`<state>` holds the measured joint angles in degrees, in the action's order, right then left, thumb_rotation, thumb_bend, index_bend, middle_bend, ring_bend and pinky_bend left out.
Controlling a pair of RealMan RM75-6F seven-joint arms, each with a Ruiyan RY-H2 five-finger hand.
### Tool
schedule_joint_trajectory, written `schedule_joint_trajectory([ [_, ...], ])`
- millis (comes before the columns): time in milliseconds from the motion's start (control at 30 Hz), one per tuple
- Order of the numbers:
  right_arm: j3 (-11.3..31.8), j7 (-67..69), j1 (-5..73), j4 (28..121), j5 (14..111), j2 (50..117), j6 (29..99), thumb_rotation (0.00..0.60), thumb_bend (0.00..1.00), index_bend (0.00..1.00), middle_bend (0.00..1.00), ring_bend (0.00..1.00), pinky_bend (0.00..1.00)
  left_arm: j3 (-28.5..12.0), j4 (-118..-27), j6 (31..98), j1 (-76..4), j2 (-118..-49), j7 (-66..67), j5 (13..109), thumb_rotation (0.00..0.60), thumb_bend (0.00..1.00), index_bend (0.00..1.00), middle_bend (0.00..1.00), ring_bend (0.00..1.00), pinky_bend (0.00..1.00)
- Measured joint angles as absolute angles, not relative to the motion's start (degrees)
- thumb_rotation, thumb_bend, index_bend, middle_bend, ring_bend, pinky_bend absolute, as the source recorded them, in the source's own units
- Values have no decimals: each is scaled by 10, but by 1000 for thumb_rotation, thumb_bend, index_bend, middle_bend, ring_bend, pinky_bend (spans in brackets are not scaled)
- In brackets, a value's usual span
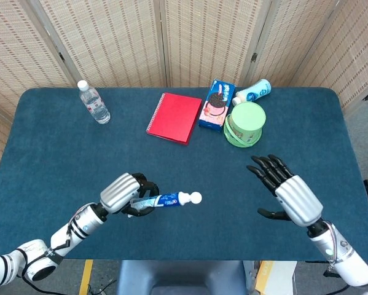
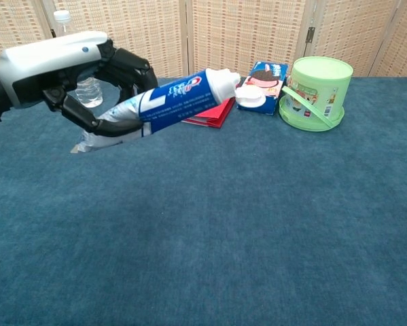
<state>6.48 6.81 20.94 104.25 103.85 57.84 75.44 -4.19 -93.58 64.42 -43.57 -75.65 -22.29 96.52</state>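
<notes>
My left hand (image 1: 123, 193) (image 2: 67, 71) grips a blue and white toothpaste tube (image 1: 170, 199) (image 2: 169, 102) by its flat tail end. The tube is lifted off the blue table (image 1: 61, 153), tilted with its white cap (image 1: 195, 197) (image 2: 249, 96) pointing up and to the right. In the head view my right hand (image 1: 288, 190) hovers over the right part of the table, holding nothing, its fingers spread and pointing up and away. It stays outside the chest view.
Along the back edge stand a water bottle (image 1: 94, 102) (image 2: 77, 68), a red notebook (image 1: 174, 117) (image 2: 206, 109), a blue snack box (image 1: 216, 104) (image 2: 264, 87), a green bucket (image 1: 245, 123) (image 2: 316, 92) and a lying white bottle (image 1: 252, 92). Woven screens stand behind the table.
</notes>
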Motion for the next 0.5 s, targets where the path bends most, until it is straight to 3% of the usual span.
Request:
schedule_joint_trajectory([
  [500, 99, 32, 301, 1070, 1039, 646, 703, 600, 0, 0, 0, 0, 0, -48, -998, 624, -459, -715, -282, 958, 600, 388, 720, 792, 739, 456],
])
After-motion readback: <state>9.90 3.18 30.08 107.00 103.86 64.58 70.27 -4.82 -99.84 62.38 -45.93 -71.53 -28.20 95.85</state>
